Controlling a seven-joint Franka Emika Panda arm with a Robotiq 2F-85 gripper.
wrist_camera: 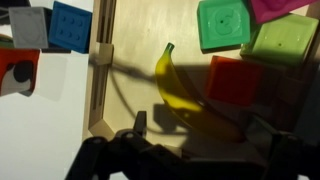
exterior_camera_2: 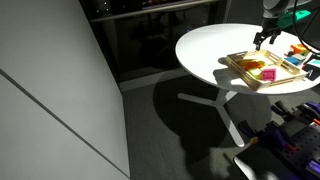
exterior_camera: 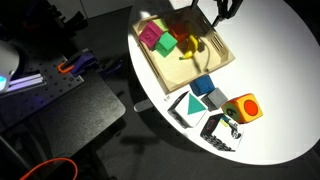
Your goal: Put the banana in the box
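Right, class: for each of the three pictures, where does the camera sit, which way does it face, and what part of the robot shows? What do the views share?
Exterior view: high up, looking steeply down on the white table, box and loose blocks; only the gripper shows, at the top edge.
Exterior view: far across the room, looking sideways at the table; the gripper hangs over the box.
Wrist view: looks straight down into the box; open gripper at the bottom edge, banana below.
Shared: all three show the box.

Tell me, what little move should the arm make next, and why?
Probably lift the gripper straight up and away. The banana already lies flat on the floor of the box, beside a red block, and the gripper looks open above it, holding nothing.
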